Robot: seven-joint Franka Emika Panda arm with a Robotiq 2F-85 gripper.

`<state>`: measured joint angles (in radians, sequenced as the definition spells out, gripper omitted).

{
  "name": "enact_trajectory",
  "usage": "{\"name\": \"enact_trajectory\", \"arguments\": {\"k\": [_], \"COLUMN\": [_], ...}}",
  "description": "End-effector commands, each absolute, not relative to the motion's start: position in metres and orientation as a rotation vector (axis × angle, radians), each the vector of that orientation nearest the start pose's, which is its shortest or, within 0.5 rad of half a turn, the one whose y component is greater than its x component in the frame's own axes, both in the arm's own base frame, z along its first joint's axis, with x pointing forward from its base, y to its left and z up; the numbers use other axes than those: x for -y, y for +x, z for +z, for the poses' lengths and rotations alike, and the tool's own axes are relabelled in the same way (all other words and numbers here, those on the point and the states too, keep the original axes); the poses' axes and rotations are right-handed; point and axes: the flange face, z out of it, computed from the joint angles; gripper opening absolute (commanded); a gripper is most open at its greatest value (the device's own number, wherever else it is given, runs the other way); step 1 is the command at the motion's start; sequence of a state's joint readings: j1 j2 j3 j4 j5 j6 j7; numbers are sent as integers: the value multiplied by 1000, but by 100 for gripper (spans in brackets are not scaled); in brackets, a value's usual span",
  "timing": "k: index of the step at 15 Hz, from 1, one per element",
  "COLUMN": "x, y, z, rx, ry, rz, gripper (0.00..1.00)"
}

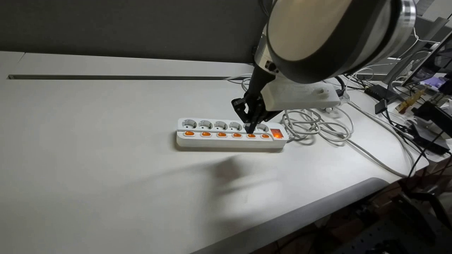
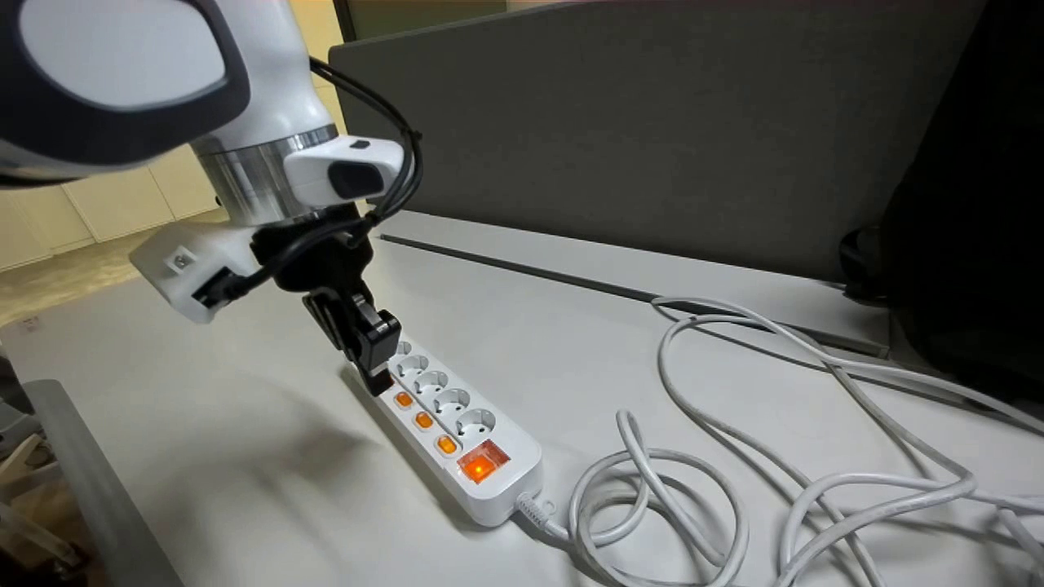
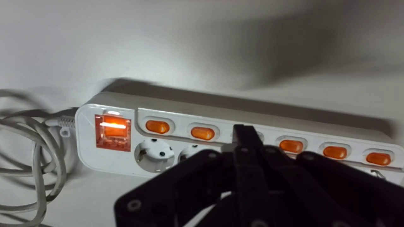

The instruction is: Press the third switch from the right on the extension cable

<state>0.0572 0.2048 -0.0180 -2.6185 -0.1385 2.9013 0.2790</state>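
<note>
The extension cable, a long white power strip (image 1: 229, 143) (image 2: 514, 444) (image 3: 176, 105), lies on the table. It has a row of round sockets, small orange switches (image 3: 202, 133) and a larger lit orange-red switch (image 1: 277, 133) (image 2: 481, 466) (image 3: 113, 134) at the cord end. My gripper (image 1: 249, 129) (image 2: 378, 386) (image 3: 247, 127) is shut and empty, pointing down at the strip. In the wrist view its fingertips cover the third small switch from the lit-switch end; only its pale surround shows. I cannot tell whether the tips touch it.
A tangle of grey-white cables (image 1: 314, 125) (image 2: 701, 489) (image 3: 38, 164) lies beside the strip's cord end. A dark partition (image 1: 134, 31) (image 2: 652, 130) stands behind the table. Electronics and wires (image 1: 420, 106) crowd the far right in an exterior view.
</note>
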Motion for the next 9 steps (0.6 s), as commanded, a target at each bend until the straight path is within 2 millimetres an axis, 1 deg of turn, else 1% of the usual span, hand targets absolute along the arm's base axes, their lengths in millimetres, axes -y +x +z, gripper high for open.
{"name": "enact_trajectory", "arguments": {"k": [1, 4, 9], "x": [-29, -30, -33], "y": [455, 463, 472], "z": [182, 175, 159], "rx": [-216, -239, -275], "ry": [-3161, -3160, -3154], "rz": [-162, -139, -96], "gripper": [0, 0, 0]}}
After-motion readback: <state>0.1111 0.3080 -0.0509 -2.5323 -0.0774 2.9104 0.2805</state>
